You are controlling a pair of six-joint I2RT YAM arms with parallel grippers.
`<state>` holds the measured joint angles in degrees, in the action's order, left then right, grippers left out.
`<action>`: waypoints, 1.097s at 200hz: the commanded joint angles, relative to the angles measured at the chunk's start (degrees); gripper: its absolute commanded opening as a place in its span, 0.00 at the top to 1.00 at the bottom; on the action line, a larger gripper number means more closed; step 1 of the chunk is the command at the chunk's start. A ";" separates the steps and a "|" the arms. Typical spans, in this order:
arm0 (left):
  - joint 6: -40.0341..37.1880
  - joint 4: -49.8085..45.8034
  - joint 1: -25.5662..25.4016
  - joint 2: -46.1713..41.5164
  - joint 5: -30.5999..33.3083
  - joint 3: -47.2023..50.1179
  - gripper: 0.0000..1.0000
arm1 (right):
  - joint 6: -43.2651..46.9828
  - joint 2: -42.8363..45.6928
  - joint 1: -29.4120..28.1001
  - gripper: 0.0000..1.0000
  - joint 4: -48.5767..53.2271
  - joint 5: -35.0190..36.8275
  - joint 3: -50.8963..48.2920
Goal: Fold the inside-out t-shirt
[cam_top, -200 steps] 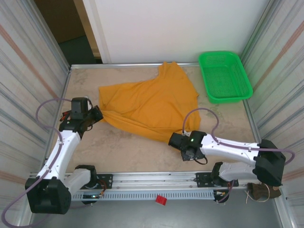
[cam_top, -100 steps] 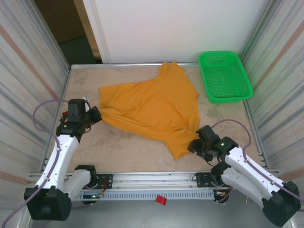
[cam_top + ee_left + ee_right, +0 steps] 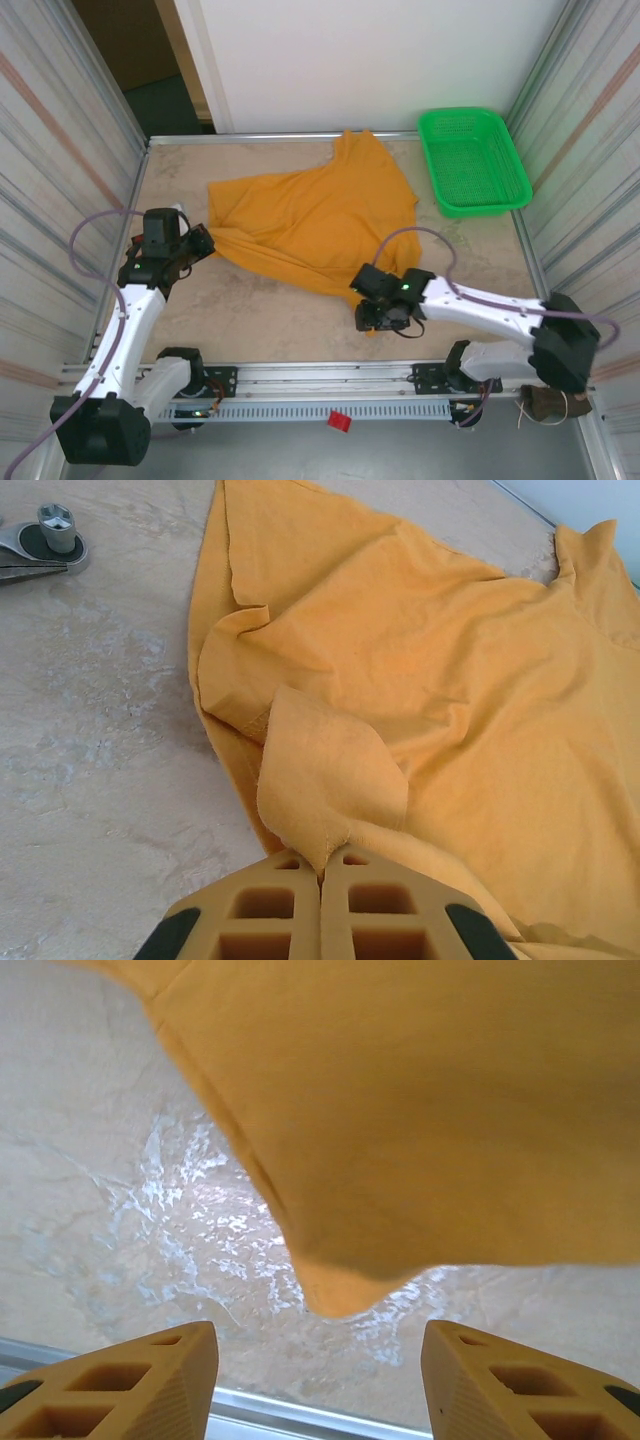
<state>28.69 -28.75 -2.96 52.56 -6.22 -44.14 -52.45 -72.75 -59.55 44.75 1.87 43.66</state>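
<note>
Right hand (spread) swung back to t-shirt hem; left hand pinches it.

Green basket on beige table; far right corner

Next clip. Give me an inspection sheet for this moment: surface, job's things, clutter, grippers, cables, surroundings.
Surface: beige marbled table, bare along the near side.
Job's things: mustard t-shirt spread out and wrinkled, mid-table.
Clutter: green basket at the far right, apart from the shirt; small metal fitting on the table, also apart from it.
Grippers: left gripper shut on a shirt edge; right gripper open, a hem corner just ahead, ungripped.
Cables: a purple cable loops off each arm; the right one crosses the shirt's edge in the top view.
Surroundings: ribbed side panels, white wall behind.
</note>
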 commanded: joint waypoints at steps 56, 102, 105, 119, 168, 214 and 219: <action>0.06 -0.51 0.49 -0.60 -0.47 -0.75 1.00 | 2.04 -14.62 -8.98 0.54 3.92 9.27 4.42; 0.10 -0.56 0.48 -0.52 -0.35 -1.29 1.00 | 1.73 -17.50 -9.27 0.73 2.59 10.50 3.46; 0.14 -0.58 0.45 -0.52 -0.29 -1.28 1.00 | 1.80 -17.70 -9.27 0.77 2.54 10.58 3.52; 0.13 -0.65 0.44 -0.52 -0.30 -1.38 1.00 | 2.27 -17.58 -9.27 1.00 4.16 11.54 4.20; -0.51 -0.88 0.47 3.00 -3.49 -11.38 1.00 | 16.97 -1.31 3.30 1.00 18.60 17.90 18.24; -1.74 -2.65 0.69 10.86 -5.52 -33.14 1.00 | 33.96 3.61 29.51 1.00 17.36 7.28 41.00; -1.77 -2.89 0.72 11.73 -5.81 -35.56 1.00 | 35.12 2.79 30.85 1.00 17.72 6.98 43.78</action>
<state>28.32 -31.90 -2.94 61.84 -9.93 -69.28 -28.60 -68.93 -34.81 58.41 13.04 79.05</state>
